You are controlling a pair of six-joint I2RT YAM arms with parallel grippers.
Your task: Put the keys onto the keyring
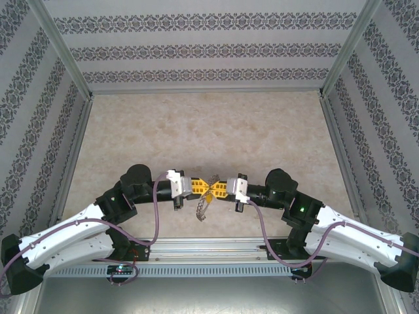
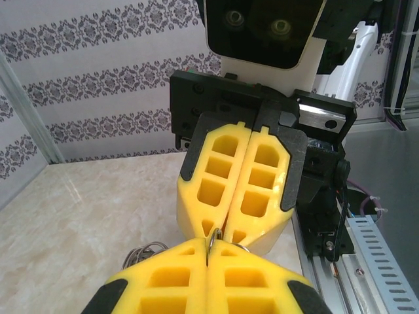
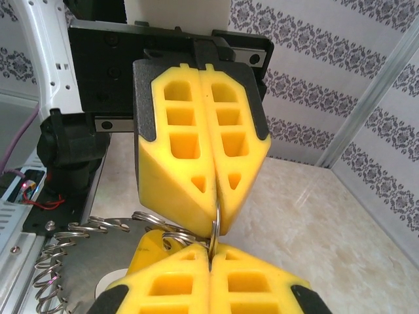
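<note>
left fingers (image 1: 196, 186): clamped on keyring (image 1: 203, 207) | right fingers (image 1: 221, 190): clamped on it too | keyring dangles below their meeting tips

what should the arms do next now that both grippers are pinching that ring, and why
Probably lock the left gripper in place and draw the right gripper back a touch. Both are shut, tip to tip, on one thin loop of the keyring, and the rest of it hangs limp beneath them. A gentle pull might part that loop enough to take a key.
</note>
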